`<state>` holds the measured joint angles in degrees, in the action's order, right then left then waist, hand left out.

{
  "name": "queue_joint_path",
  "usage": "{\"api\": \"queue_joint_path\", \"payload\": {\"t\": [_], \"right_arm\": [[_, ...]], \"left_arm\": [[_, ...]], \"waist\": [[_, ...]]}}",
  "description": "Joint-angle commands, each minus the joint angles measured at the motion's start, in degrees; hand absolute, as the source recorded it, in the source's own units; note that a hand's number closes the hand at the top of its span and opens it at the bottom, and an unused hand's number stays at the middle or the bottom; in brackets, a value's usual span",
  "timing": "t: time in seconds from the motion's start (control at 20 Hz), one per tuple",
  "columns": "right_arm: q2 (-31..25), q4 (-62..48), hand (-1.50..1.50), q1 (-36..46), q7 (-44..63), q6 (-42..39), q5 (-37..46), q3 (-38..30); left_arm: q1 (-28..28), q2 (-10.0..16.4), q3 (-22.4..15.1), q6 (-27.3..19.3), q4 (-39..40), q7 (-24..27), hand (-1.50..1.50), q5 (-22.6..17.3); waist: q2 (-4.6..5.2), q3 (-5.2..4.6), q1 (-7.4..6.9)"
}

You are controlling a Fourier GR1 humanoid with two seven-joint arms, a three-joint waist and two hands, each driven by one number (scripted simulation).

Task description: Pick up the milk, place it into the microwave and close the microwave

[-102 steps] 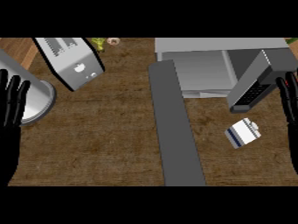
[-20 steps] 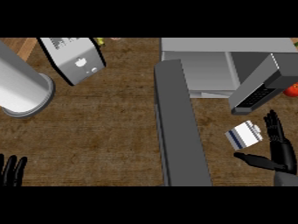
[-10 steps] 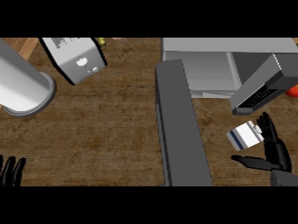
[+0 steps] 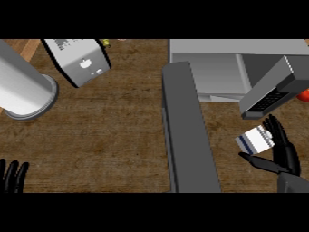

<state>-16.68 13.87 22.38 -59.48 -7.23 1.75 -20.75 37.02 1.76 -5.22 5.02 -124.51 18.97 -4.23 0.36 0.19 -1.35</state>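
Note:
The milk [image 4: 255,138], a small white carton with blue stripes, lies on the wooden counter just in front of the microwave's keypad panel [image 4: 274,91]. My right hand [image 4: 285,156] is at its right side. The fingers point up along the carton's right edge and the thumb [image 4: 258,162] reaches left below it; the hand is open, not curled round it. The microwave [image 4: 214,68] stands at the back. Its door [image 4: 187,136] hangs open as a long dark grey slab running toward me. My left hand [image 4: 4,177] rests open at the lower left edge, fingers up.
A tall silver cylinder [image 4: 13,86] stands at the left, with a toaster [image 4: 79,61] behind it. A red round fruit [image 4: 308,94] lies right of the microwave. The open door splits the counter [image 4: 110,131] between my two hands.
My right hand has come left and down from the right edge to the milk, fingers sliding along its right side and the thumb under it. The left hand has sunk to the lower edge.

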Motion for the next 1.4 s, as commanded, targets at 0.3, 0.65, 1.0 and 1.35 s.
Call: {"api": "queue_joint_path", "payload": {"t": [0.3, 0.65, 1.0, 1.35], "right_arm": [[3.01, 1.68, 1.50, 0.68, -5.56, -9.69, -3.68, -1.30], [4.44, 2.84, 1.50, 2.14, -2.31, -13.72, -4.03, 0.57], [4.63, 7.65, 1.50, 3.78, 2.56, -19.06, -2.95, 5.06], [9.17, 21.80, 1.50, -2.50, 7.91, -16.70, -2.61, 11.04]], "left_arm": [[-2.04, 0.50, 1.29, -0.16, -0.62, -2.94, -1.50, -1.15], [0.05, 0.76, 1.30, 0.35, -3.39, -2.87, -1.50, -1.17], [3.17, 0.46, 3.19, 2.74, 1.94, 3.26, -1.50, -2.64], [6.55, -1.05, 2.75, 2.66, -0.95, 4.20, -1.50, -1.94]], "waist": [[0.03, 0.00, 0.49], [0.01, 0.02, 0.01], [-0.51, -0.20, 0.62], [-1.09, -0.33, 1.86]]}}
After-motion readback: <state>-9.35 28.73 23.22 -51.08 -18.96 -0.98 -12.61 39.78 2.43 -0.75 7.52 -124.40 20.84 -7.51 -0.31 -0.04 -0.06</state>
